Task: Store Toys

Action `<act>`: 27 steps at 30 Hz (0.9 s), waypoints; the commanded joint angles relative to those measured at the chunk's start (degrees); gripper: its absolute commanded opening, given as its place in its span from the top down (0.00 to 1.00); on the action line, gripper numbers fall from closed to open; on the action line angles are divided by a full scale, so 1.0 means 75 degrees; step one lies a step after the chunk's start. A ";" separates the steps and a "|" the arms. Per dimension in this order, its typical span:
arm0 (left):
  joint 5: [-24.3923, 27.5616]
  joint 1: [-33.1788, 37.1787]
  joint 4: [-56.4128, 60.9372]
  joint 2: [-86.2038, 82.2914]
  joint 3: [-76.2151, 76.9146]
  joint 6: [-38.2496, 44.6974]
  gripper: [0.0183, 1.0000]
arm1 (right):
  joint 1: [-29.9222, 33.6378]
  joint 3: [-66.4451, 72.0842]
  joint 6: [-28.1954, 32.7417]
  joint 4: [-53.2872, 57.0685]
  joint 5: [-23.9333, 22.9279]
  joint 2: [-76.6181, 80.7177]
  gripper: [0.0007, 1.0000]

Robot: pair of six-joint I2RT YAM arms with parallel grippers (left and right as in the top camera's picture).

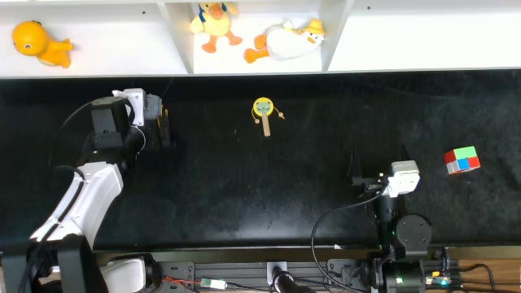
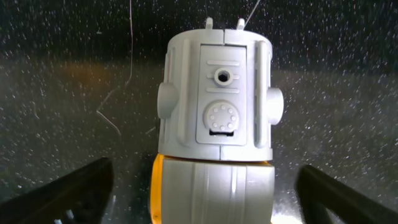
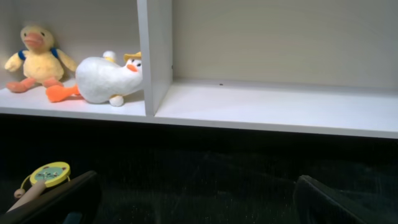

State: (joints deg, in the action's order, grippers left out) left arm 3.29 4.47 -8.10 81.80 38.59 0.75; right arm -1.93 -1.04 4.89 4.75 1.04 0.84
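Note:
A grey barrel-shaped robot toy (image 2: 214, 93) with an orange band lies on the black tabletop (image 1: 326, 138). My left gripper (image 2: 202, 202) is open right at it, one finger (image 2: 68, 193) on each side; in the top view this gripper (image 1: 161, 126) hangs at the table's left. A yellow rattle drum (image 1: 264, 112) with a wooden handle lies at the table's middle back, and a coloured cube (image 1: 461, 160) at the right. My right gripper (image 3: 199, 208) is open and holds nothing, raised at the front right (image 1: 360, 177), facing the shelf.
A white shelf (image 1: 260, 65) runs along the back. An orange duck (image 1: 41, 42) sits in its left bay, a yellow duck plush (image 1: 216, 23) and a white goose plush (image 1: 285, 41) in the middle bay. The right bay (image 3: 280, 102) is bare.

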 commanded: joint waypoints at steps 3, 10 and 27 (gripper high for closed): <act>-0.0143 -0.0058 0.0073 0.0070 0.0172 0.0306 0.50 | -0.0035 0.0096 -0.0026 -0.0032 -0.0061 -0.0082 0.00; -0.0108 -0.0058 0.0105 -0.0012 0.0213 0.0297 0.67 | -0.0035 0.0096 -0.0026 -0.0032 -0.0061 -0.0082 0.00; -0.0055 -0.0058 0.0131 -0.1716 0.0659 0.0268 0.70 | -0.0035 0.0096 -0.0026 -0.0032 -0.0061 -0.0082 0.01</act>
State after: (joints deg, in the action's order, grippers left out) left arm 2.74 4.47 -7.60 69.73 39.81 2.28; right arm -1.91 -1.04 4.91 4.73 1.06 0.84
